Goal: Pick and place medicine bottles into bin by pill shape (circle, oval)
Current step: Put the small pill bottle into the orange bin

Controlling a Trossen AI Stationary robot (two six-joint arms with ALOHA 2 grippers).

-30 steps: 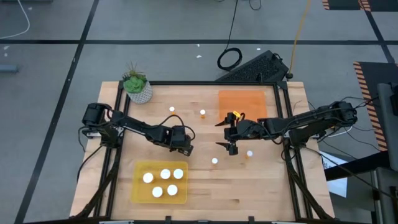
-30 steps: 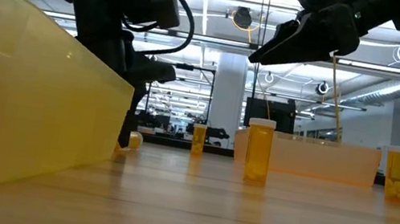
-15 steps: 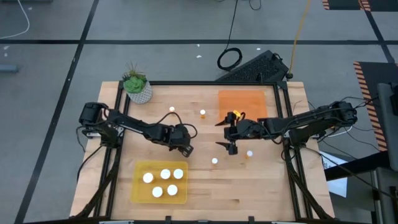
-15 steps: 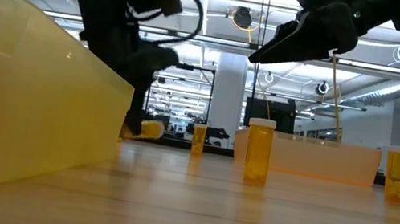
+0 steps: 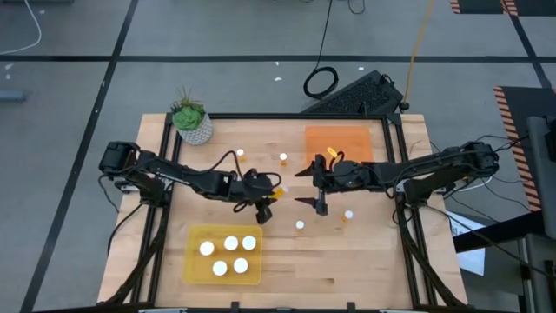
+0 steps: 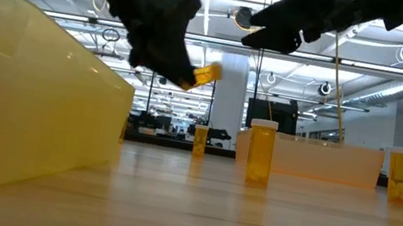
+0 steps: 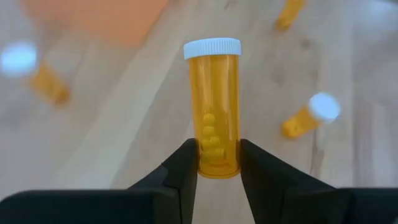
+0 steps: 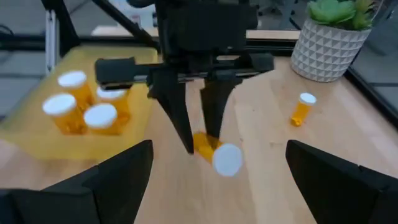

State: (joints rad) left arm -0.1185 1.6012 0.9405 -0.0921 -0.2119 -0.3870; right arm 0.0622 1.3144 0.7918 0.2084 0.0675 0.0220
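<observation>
bottle (image 7: 213, 112): gripped at its base by left hand (image 5: 263, 198), tilted cap end up, cap pointing away
yellow tray (image 5: 193, 261): just below-left of the held bottle, nearer the left arm
right hand (image 5: 314, 184): fingers spread wide, holding nothing

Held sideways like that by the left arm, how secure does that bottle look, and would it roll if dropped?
The bottle is pinched near its base by the left gripper, so it may pivot. Round and smooth-sided, it would likely roll. It looks light, with few pills inside.

Open-plan robotics lab — ceiling ducts (image 6: 401, 97), taped grey floor (image 5: 78, 52), wooden workbench (image 5: 382, 252)
</observation>
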